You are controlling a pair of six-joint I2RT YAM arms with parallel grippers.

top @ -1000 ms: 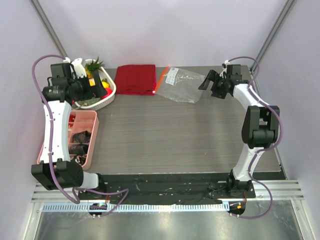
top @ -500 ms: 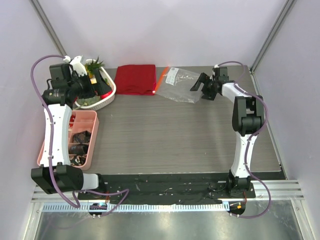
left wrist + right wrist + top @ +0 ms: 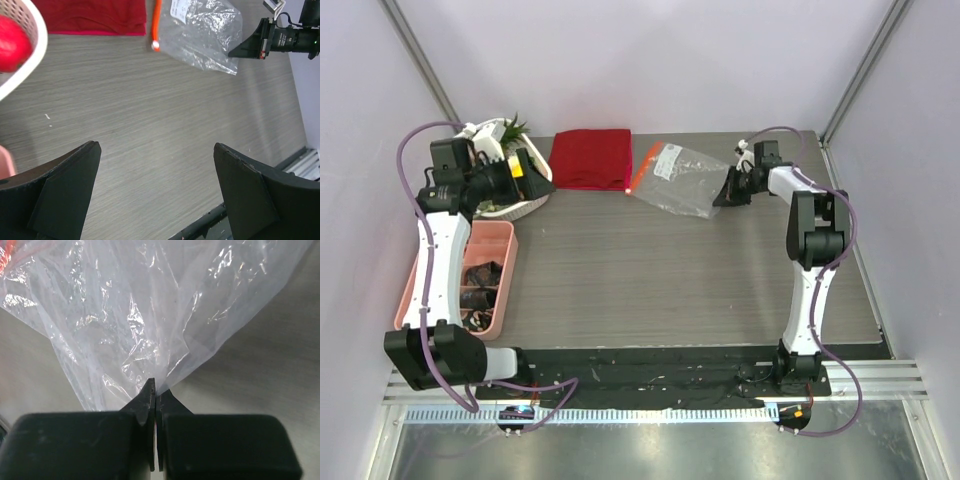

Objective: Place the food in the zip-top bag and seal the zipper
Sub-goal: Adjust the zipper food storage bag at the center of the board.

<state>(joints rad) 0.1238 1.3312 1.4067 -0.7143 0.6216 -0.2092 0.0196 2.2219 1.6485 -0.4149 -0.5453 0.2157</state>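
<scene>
Right wrist view has the right gripper with its jaws pressed together at the lower middle of the frame, and a corner of the zip-top bag appears pinched between the tips, at the end away from the mouth. From there the clear, crinkled plastic fans out toward the top of that frame, flat and with nothing inside it. In the top view the bag lies in the upper middle, with its orange-red zipper on the bag's left edge, just beside a folded red cloth. The left gripper hangs with its jaws wide apart and nothing between them, in the upper left of the top view, near a white basket. The food sits in that basket: a red apple shows at the left edge of the left wrist view, and green leaves rise above the rim in the top view. I judge the task barely begun: no piece has been picked up, nothing is in the bag, and whether the zipper is open cannot be told. Loading and sealing are both left. A pink tray of small dark items sits at the left edge of the grey wood-grain table, which plain pale walls enclose.
</scene>
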